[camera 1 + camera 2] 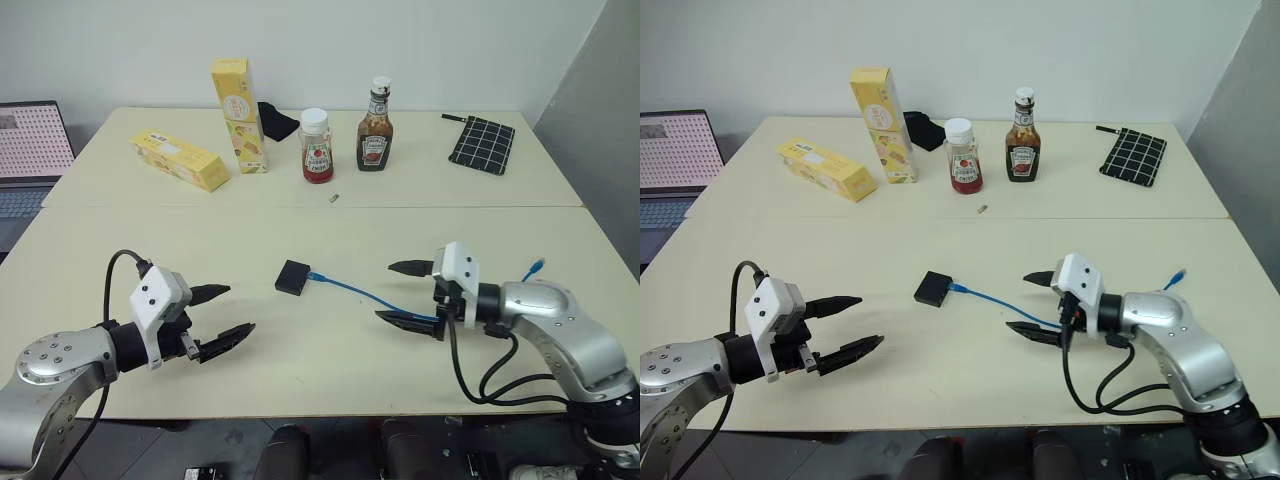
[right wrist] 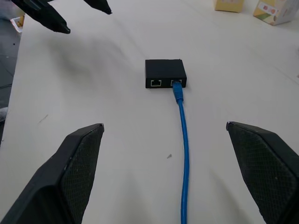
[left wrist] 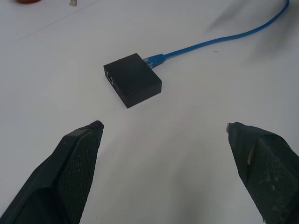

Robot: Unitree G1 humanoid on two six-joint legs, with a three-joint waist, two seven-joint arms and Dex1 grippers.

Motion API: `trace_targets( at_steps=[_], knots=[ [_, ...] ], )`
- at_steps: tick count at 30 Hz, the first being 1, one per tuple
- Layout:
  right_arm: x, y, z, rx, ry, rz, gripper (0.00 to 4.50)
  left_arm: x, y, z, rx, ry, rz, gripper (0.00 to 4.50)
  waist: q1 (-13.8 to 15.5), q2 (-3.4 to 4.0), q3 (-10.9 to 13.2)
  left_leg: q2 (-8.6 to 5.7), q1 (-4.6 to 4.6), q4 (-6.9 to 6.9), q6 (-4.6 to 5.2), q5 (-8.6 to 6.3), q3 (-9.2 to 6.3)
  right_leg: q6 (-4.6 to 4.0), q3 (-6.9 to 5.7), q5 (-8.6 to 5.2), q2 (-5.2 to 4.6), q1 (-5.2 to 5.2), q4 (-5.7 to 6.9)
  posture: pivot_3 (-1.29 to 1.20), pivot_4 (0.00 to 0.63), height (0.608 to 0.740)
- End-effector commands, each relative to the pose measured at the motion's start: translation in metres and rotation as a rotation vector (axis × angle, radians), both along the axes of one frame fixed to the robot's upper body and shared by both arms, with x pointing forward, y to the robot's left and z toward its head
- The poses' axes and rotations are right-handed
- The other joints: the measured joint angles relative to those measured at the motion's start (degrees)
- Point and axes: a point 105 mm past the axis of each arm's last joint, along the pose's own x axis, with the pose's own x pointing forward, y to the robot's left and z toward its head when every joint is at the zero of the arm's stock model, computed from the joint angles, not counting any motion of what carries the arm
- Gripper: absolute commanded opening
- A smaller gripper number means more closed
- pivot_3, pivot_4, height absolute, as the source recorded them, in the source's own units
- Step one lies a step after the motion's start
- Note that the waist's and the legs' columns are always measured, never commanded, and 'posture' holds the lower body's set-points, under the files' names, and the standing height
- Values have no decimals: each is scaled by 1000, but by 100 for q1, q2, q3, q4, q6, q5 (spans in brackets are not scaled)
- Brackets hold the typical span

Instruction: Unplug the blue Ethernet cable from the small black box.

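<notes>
Both claws stand wide apart and empty, so you are at the approach step. The blue Ethernet cable (image 2: pixel 182 140) is plugged into the small black box (image 1: pixel 292 276), which lies between the left gripper (image 1: pixel 221 316) and right gripper (image 1: pixel 405 293). Next, pin the box and pinch the plug.

cream table (image 1: pixel 150 250), small black box (image 1: pixel 293 276), blue Ethernet cable (image 1: pixel 360 292)

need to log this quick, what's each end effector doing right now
Left end effector: open, holding nothing.
Right end effector: open, holding nothing, with the blue Ethernet cable on the table between its fingers.
</notes>
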Motion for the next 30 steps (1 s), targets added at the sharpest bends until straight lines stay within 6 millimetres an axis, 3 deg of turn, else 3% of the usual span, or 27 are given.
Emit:
trace_targets(
  at_steps=[1,3,9,17,20,30],
  knots=[
    [17,18,-2,-13,-40,-30,4453,-1,6,3,39,-35,-58,4500,-12,0,0,-1,1,0,0,0,2,0,1,0,0,-2,0,0,150,740],
    [31,29,-8,-14,-50,-73,4453,-3,15,-8,103,18,-84,4500,-20,0,0,-4,3,-1,0,0,5,-1,3,0,4,-4,2,0,150,740],
    [49,71,-23,6,-52,-65,4453,-3,12,6,45,36,-155,4500,-2,2,1,3,-14,0,0,0,7,-4,-3,-1,17,-16,1,0,150,740],
    [72,95,-44,-89,-64,-75,4453,-1,10,10,68,24,-177,4500,-16,2,1,-2,-10,-2,-1,0,7,-3,-1,0,12,-19,4,0,150,740],
    [72,96,-48,-106,-54,-56,4023,0,10,9,68,24,-171,4500,-24,3,1,-1,-9,-3,0,0,6,-4,0,-1,13,-19,4,0,150,740],
    [67,104,-47,-106,-36,-10,1602,-1,13,1,66,50,-153,4500,-30,3,2,0,-6,-2,0,0,2,-4,0,-1,14,-18,8,0,150,740]
  ],
)
